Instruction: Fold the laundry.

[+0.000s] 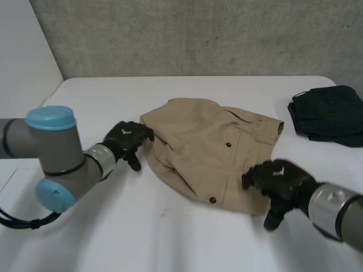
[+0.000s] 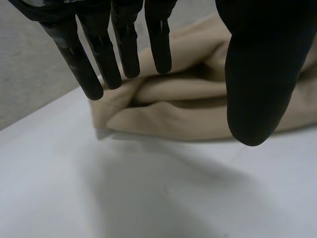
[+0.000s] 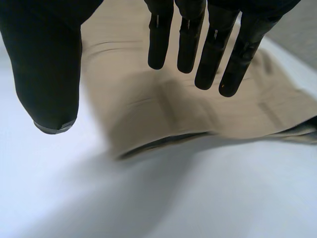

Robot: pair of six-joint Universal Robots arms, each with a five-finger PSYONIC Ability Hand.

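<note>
We had the tan buttoned cloth garment (image 1: pixel 198 148) mid-frame on the white counter (image 1: pixel 170 241); left robot hand (image 1: pixel 126 137) at its left edge, right robot hand (image 1: pixel 281 177) at its lower-right corner, both spread, holding nothing.

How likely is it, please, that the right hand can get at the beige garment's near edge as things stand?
Probably yes: the right hand is open at that edge of the beige garment, fingers straight, with bare table beside it and nothing between.
</note>
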